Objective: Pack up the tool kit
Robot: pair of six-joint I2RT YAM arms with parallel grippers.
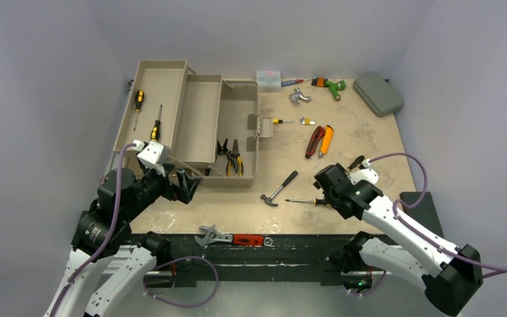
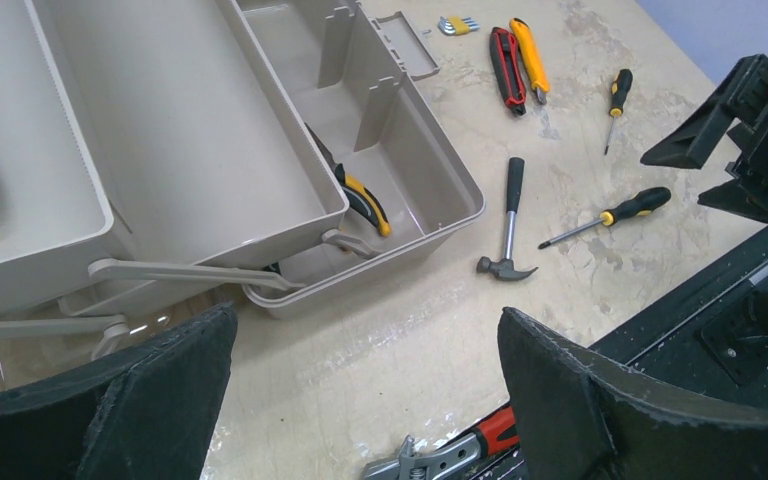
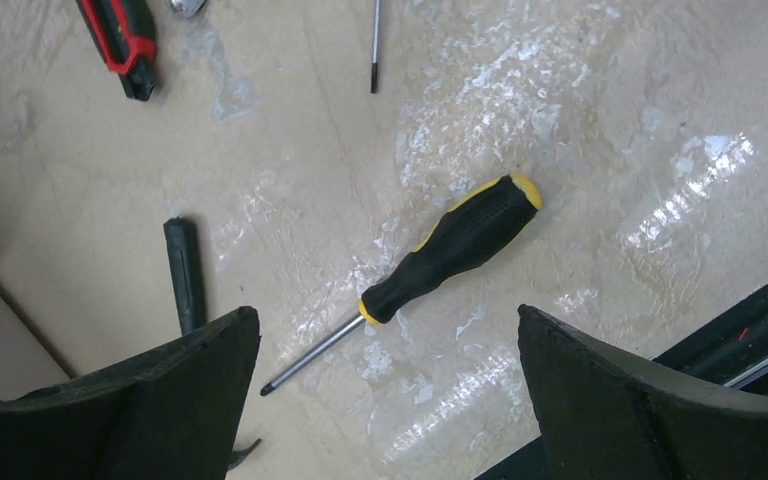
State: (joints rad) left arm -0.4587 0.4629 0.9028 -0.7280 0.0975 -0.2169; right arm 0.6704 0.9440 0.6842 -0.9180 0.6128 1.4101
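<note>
Both sets of fingers are standing wide, gripping nothing. My right gripper [image 3: 385, 315] is hovering over the black-and-yellow screwdriver [image 3: 450, 250], which is lying flat on the table [image 1: 370, 145]. Nothing is touching it. My left gripper [image 2: 367, 312] is hanging just off the near corner of the toolbox [image 1: 198, 119], which is sitting on the table's left half with its trays fanned out.

Packing is looking early. In so far:
- stubby screwdriver [image 1: 138, 99] and thin screwdriver [image 1: 156, 124] in the far-left tray
- pliers [image 1: 231, 157] in the bottom compartment

Lying outside:
- hammer [image 1: 279, 189]
- red knife [image 1: 315, 140]
- orange knife [image 1: 327, 140]
- hex keys [image 1: 307, 121]
- small screwdriver [image 2: 617, 95]
- wrench [image 1: 231, 238] at the near edge
- small bits along the back, too small to identify

Folding the trays shut is also pending. The tray is half hiding the pliers in the left wrist view, and I'm not spotting the toolbox handle.
</note>
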